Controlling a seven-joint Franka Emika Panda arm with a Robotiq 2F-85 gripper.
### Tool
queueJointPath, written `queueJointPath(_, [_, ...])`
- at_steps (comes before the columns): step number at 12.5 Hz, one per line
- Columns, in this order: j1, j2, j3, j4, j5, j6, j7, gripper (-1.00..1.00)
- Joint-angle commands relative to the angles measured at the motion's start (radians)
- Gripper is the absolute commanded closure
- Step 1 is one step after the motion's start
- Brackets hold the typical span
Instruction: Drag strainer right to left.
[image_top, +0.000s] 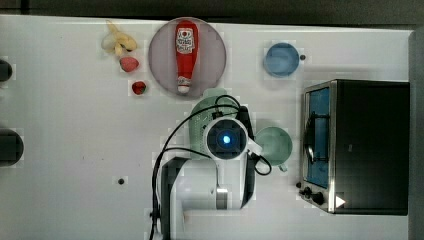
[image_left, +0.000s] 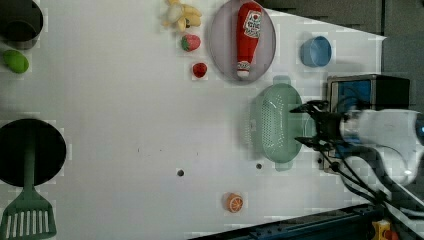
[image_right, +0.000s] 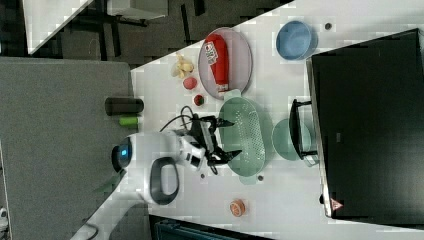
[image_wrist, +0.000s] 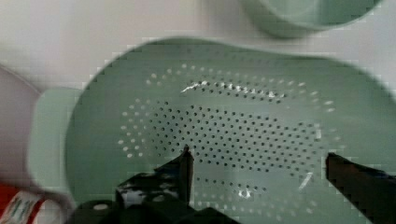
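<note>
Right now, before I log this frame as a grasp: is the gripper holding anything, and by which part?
Nothing is held. The gripper is open, its fingers spread above the perforated base of the strainer, not closed on any rim or tab.

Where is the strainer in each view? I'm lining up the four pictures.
Top view: strainer at centre, partly under the arm.
Left view: right of centre.
Right view: centre.
Wrist view: fills the middle.
Shared landmark: ketchup bottle on the plate, beside the strainer's end.
</note>
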Motion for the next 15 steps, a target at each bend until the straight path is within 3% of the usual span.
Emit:
queueJointPath(1, [0.008,0.102,-0.007,-0.034,-0.007,0.095,0.099,-1.0])
queueJointPath(6, [0.044,0.22,0.022,-0.03,-0.007,0.195,0.189,-1.0])
queueJointPath(10, [0.082,0.232,0.034,-0.029,-0.004,0.208,0.199,-1.0])
queueJointPath(15, [0.165,0.238,0.062,-0.018,0.026,0.206,0.352,-1.0])
